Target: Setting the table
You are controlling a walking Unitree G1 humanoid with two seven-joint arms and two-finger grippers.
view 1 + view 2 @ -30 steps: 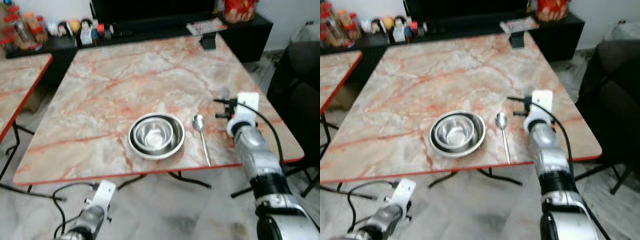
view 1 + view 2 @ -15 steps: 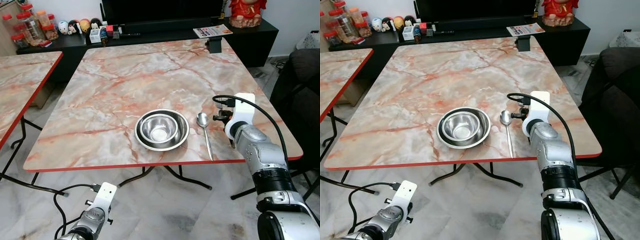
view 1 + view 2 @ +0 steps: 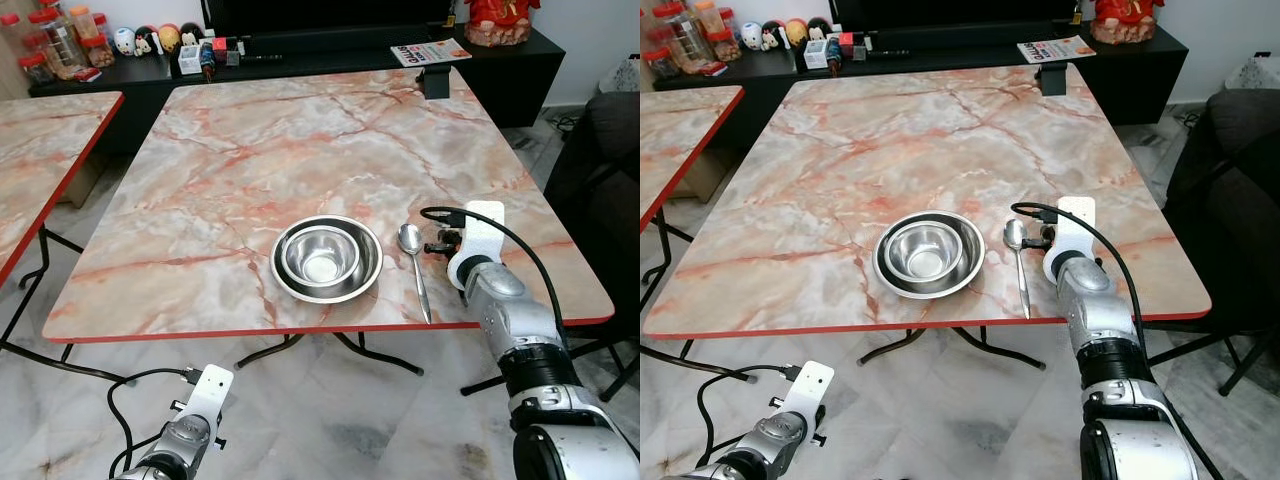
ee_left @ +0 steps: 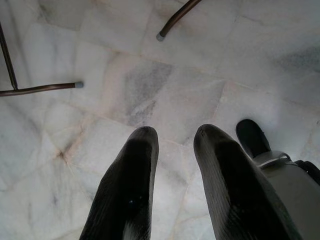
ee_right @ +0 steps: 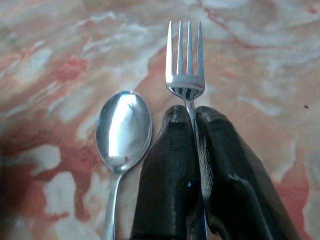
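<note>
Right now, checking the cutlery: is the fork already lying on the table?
No, the right tool grips the fork above the table.

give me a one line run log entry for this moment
right gripper: shut on fork, beside spoon | nested steel bowls: on table | left gripper: open, idle high above floor

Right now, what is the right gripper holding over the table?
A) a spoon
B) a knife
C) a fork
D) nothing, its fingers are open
C. In the right wrist view the right gripper is shut on the neck of a fork, tines pointing ahead, while the spoon lies free on the marble table beside it.
</note>
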